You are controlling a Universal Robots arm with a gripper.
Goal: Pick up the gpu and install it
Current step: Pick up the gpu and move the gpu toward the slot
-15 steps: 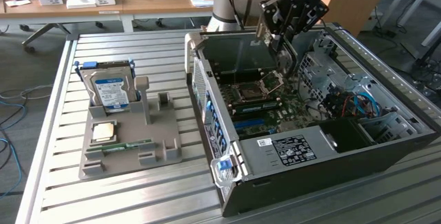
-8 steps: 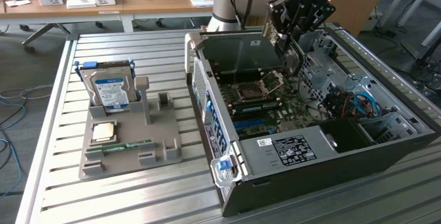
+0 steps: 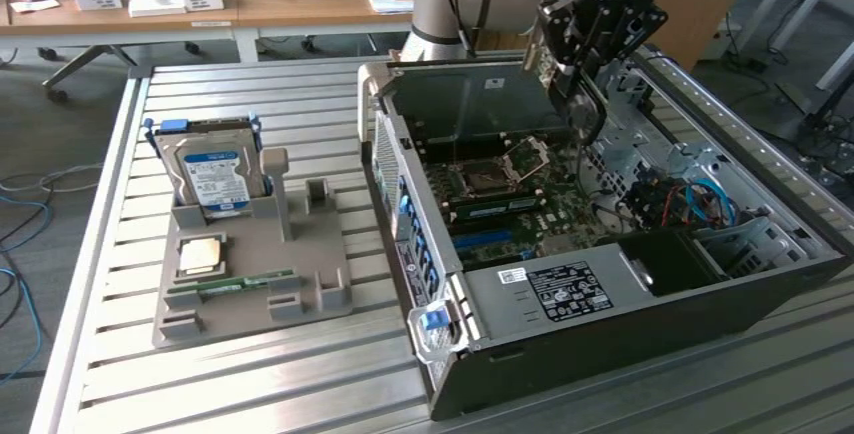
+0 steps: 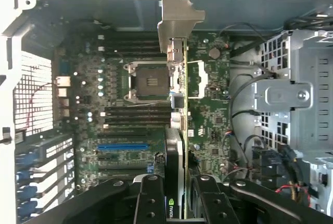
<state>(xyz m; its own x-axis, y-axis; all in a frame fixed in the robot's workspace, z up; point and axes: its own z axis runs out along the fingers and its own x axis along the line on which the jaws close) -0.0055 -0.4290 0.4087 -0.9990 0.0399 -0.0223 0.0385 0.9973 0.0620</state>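
Black two-fingered end effector is clamped on the gpu, a thin flat card with dark face, tan-brown board edge and narrow silver metal end bracket, one finger on each face; card seen edge-on, held over the green motherboard inside the open grey metal computer case, alongside the empty square processor socket; contact between card and board cannot be determined; case rests on the slatted metal tabletop; at the exterior view's left, a grey moulded holder carries a boxy silver hard drive with blue label, upright, and a small narrow green memory stick, lying flat; wooden desks stand beyond.
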